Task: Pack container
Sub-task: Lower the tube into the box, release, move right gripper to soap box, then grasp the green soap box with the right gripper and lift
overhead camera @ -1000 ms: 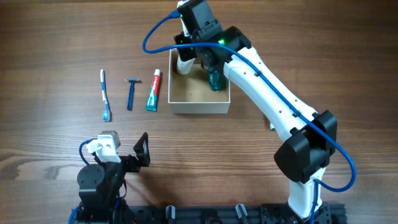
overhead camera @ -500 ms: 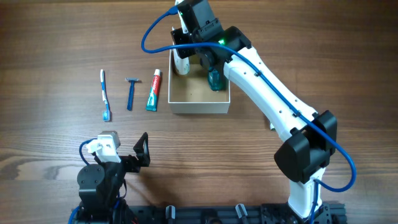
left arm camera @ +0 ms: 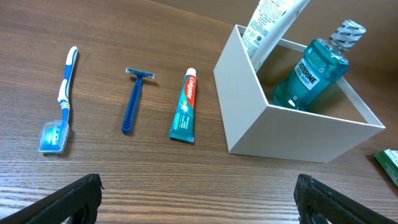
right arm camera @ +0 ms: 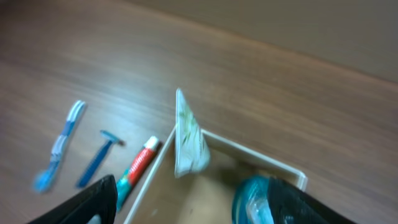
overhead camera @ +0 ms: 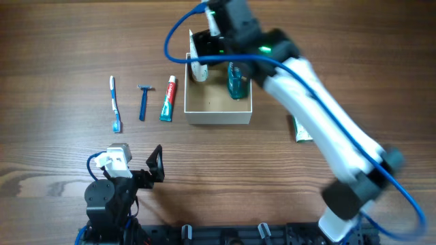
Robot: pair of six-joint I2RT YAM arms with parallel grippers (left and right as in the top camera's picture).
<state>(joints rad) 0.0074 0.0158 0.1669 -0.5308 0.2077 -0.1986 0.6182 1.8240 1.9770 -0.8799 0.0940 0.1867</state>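
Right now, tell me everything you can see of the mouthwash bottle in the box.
The mouthwash bottle is small and made of clear plastic. It is filled with teal liquid and has a dark blue front label and a pale ribbed cap. It stands nearly upright on the tan floor of the container, in the far right corner, beside a leaning white tube. Nothing grips it. Whether it touches the wall cannot be told.

Even, soft light; right wrist view seemingly motion-blurred.
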